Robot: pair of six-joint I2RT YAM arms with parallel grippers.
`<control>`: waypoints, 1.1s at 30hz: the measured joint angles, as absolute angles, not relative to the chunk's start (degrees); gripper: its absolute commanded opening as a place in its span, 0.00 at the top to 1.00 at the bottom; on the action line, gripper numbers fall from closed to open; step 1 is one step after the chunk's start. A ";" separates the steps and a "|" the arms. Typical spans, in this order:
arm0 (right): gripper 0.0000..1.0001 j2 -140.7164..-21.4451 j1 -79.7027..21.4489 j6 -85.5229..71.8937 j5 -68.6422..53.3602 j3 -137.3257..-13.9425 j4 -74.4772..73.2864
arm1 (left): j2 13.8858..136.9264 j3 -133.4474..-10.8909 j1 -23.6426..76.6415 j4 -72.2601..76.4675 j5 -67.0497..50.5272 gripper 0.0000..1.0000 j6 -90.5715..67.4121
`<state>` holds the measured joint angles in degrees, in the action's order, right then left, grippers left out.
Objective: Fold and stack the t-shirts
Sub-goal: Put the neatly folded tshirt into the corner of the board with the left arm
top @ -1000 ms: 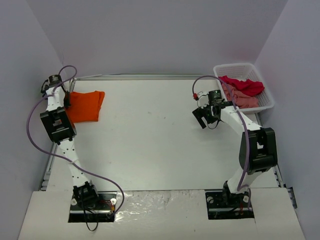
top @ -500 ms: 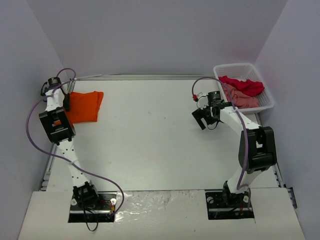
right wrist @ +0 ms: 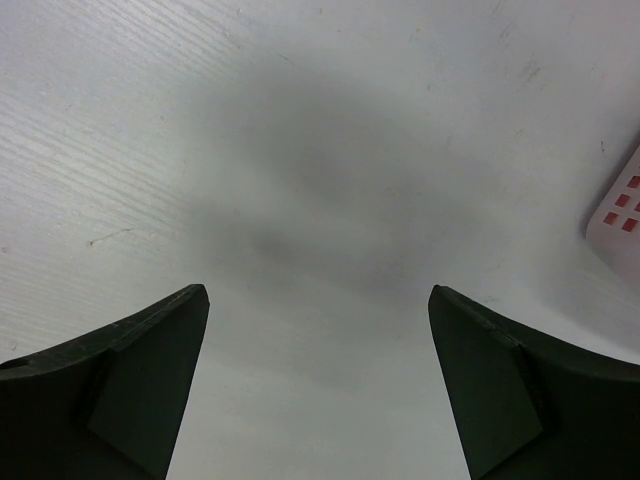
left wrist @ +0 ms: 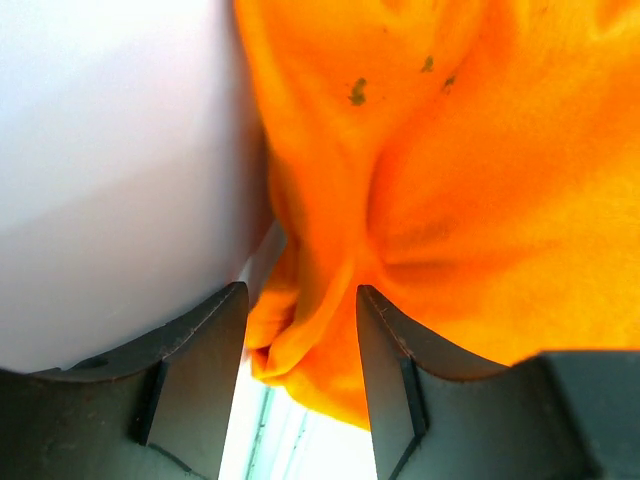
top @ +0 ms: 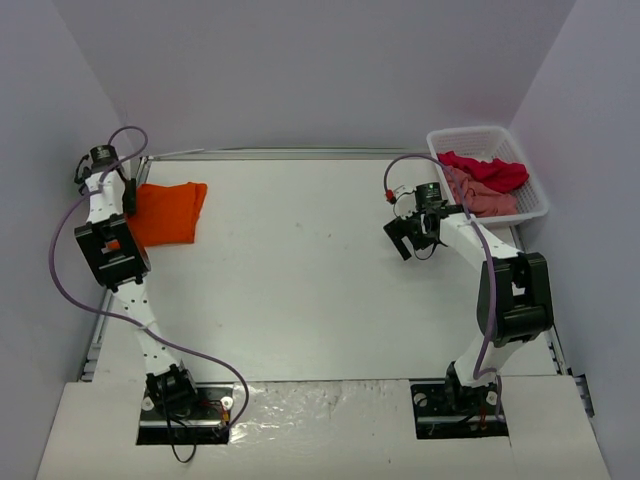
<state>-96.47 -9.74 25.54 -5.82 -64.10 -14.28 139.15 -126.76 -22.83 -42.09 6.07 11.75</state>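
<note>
The folded bright orange t-shirt (top: 168,212) lies flat at the far left of the table. My left gripper (top: 127,196) sits at its left edge with its jaws parted. In the left wrist view a bunched fold of the orange t-shirt (left wrist: 450,180) lies loose between the fingers of the left gripper (left wrist: 300,295), not pinched. A crimson t-shirt (top: 492,171) and a dusty pink t-shirt (top: 482,199) lie crumpled in the white basket (top: 480,133). My right gripper (top: 409,236) hovers left of the basket, open wide, and the right wrist view shows only bare table under the right gripper (right wrist: 318,290).
The white lattice basket stands at the far right corner, its corner (right wrist: 620,205) showing at the right wrist view's edge. Grey walls close in the table on three sides. The left table edge runs right beside the orange t-shirt.
My left gripper has opened and let go of the orange t-shirt, drawing slightly left and back. The shirt's edge is still bunched. The right arm has hardly moved.
</note>
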 measured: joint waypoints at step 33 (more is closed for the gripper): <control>0.12 -97.76 -9.72 25.65 -6.46 -63.35 -13.89 | 130.78 -112.88 -9.08 -40.42 3.03 0.98 15.00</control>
<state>-97.76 -9.72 25.65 -6.46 -63.35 -13.89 130.78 -112.88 -9.08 -40.42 3.03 15.00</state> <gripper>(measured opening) 0.885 0.028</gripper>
